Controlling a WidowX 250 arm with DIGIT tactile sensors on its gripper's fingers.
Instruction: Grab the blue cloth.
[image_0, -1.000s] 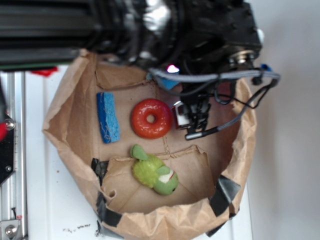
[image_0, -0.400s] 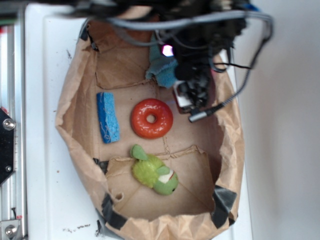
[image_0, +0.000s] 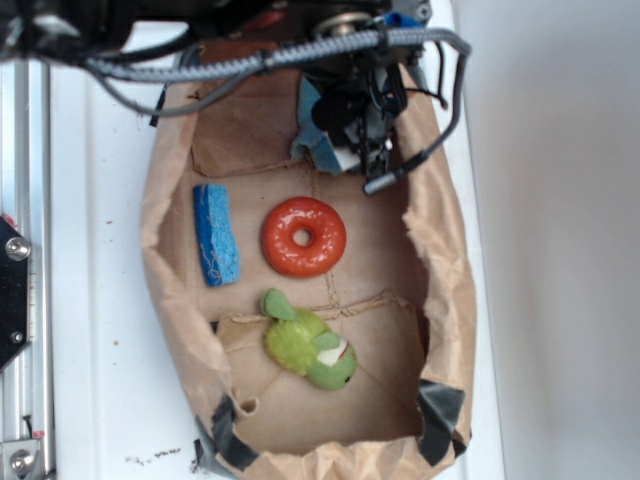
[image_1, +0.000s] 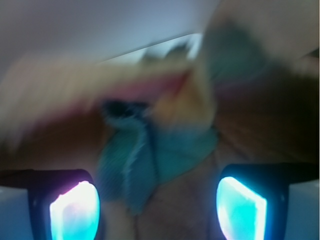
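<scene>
Moving up from beside the glossy orange ring, the black gripper now hangs over the crumpled teal-blue woven cloth, which lies just beyond that ring at the far end of the brown paper bag. Its glowing fingers stand apart, likely to straddle the fabric.

Exterior view: from overhead, looking straight down into the brown paper bag, far enough to take in nearly all of it. Wrist view: mounted low behind the gripper, facing forward, very close and blurred. Shared by both: the blue cloth at the bag's far end.
</scene>
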